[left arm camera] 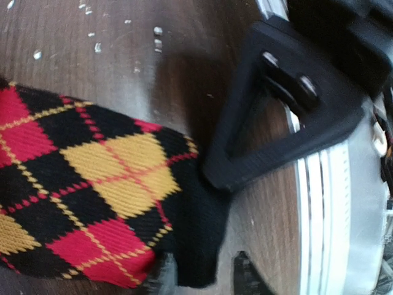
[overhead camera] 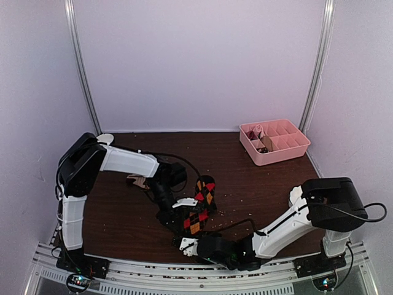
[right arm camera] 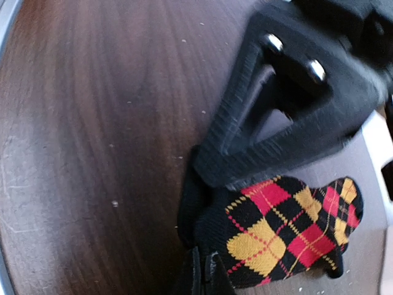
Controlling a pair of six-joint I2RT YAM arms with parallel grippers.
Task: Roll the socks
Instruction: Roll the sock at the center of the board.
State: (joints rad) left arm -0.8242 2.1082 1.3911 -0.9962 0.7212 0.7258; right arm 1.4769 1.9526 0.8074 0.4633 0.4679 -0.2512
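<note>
The black argyle sock [overhead camera: 201, 206] with red and orange diamonds lies on the dark wood table near the front. My left gripper [overhead camera: 182, 209] is at its left side; in the left wrist view [left arm camera: 228, 218] its jaws are open at the sock's plain black end [left arm camera: 196, 239]. My right gripper [overhead camera: 187, 241] is at the sock's near end; in the right wrist view [right arm camera: 202, 212] it is shut on the bunched black end of the sock [right arm camera: 270, 239]. The beige-tan sock [overhead camera: 136, 181] shows partly behind the left arm.
A pink divided tray [overhead camera: 277, 157] stands at the back right. A white bowl [overhead camera: 105, 138] sits at the back left. The table's metal front rail [left arm camera: 325, 203] runs just beside both grippers. White crumbs dot the wood.
</note>
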